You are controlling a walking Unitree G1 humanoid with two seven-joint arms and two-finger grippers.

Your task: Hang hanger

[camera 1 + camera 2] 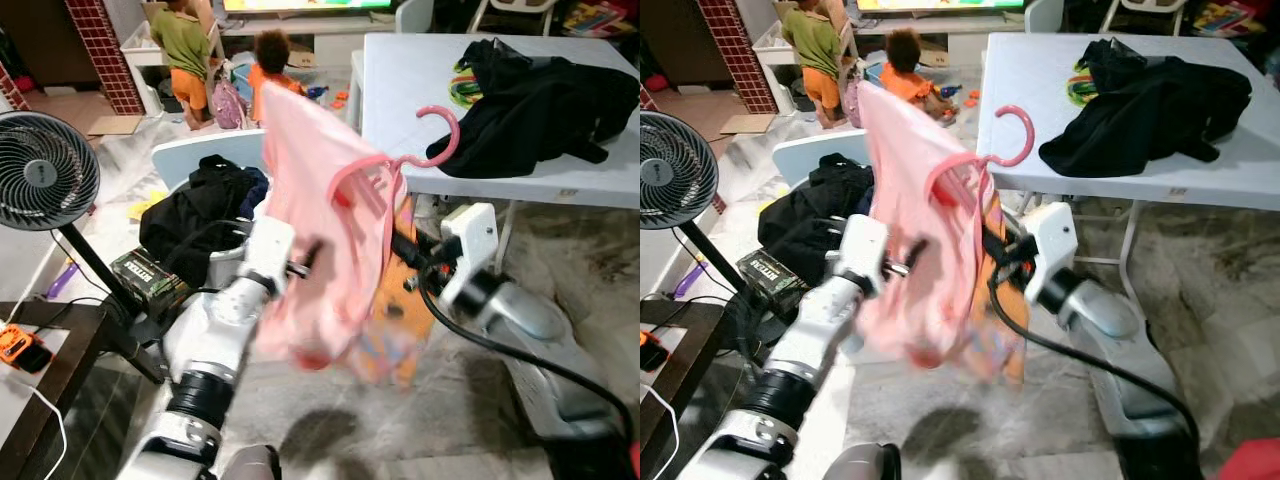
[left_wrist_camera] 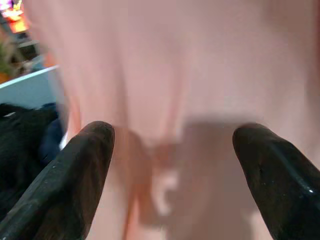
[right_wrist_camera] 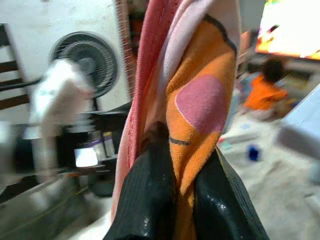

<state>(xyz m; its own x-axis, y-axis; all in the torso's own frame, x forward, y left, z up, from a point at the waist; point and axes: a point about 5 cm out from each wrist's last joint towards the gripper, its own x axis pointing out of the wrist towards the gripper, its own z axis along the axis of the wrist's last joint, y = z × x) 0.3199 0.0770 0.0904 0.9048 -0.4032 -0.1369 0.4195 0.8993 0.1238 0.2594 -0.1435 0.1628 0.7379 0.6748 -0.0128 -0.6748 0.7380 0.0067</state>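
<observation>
Our right gripper [image 3: 175,200] pinches the orange-and-pink patterned cloth [image 3: 200,105] hanging with the pale pink garment [image 1: 310,200] on the pink plastic hanger [image 1: 430,140]. Our left gripper [image 2: 172,165], fingers spread, faces that garment. The hanger's hook rises before the white table [image 1: 420,80].

The pink garment [image 1: 320,230] is blurred and hides most of the hanger [image 1: 420,150]. The left gripper [image 1: 300,262] is blurred against it.
</observation>
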